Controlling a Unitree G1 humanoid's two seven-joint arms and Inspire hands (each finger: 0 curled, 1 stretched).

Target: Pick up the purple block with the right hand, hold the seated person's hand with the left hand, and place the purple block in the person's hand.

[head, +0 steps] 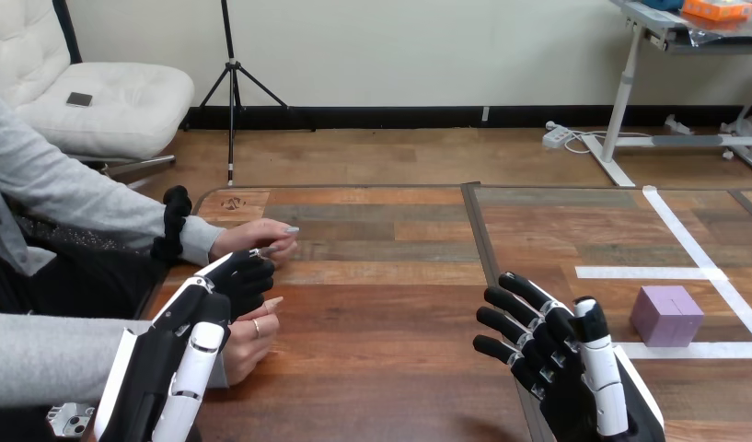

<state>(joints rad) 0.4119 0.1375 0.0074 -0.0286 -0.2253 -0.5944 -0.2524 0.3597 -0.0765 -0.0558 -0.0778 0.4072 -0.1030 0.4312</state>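
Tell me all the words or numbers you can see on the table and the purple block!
No words or numbers can be read.
The small dark mark at the table's far left corner: too small to read.
The purple block: plain, no print.
The white tape: plain lines.

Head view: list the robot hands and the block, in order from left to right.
left robot hand → right robot hand → purple block
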